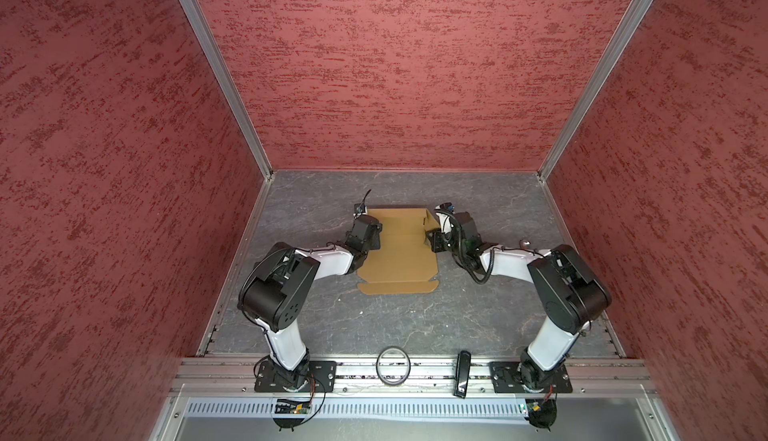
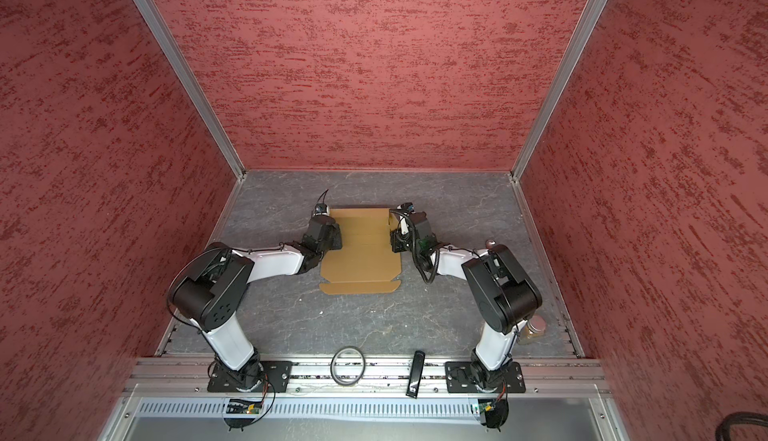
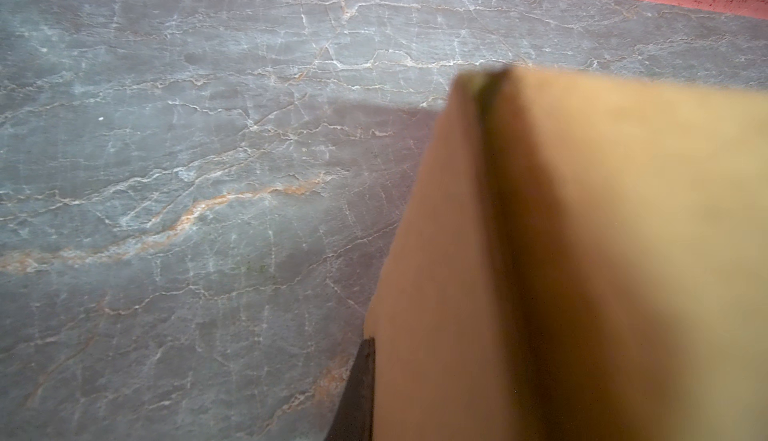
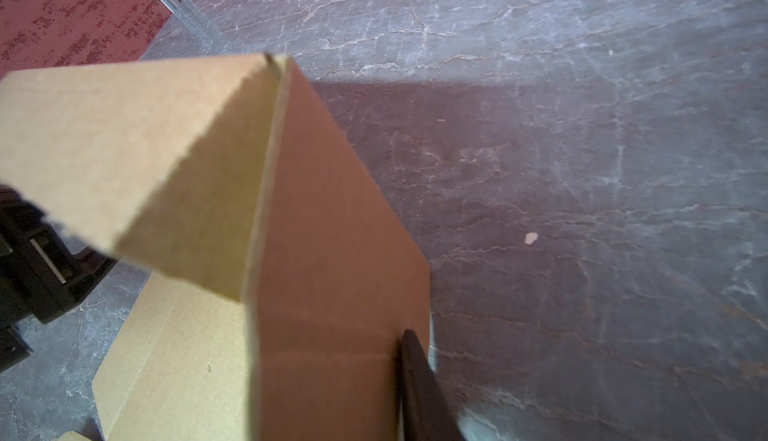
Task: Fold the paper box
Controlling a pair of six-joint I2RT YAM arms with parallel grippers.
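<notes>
Where the two sets of jaws face each other, one paper box (image 1: 398, 260) lies between them on the grey, veined surface (image 1: 395, 326), with open room outward of both. It is a tan corrugated sheet, creased, with two side flaps raised. The left jaws are pinched narrow on the left flap (image 3: 582, 252). The right jaws show one finger (image 4: 419, 380) against the right flap (image 4: 332, 231), grip unclear.

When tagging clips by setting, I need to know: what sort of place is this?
Probably an enclosed robot test cell: red textured wall panels in an aluminium frame box in a grey marbled table, and the left arm and right arm, bolted to a rail, flank a paper box.
</notes>
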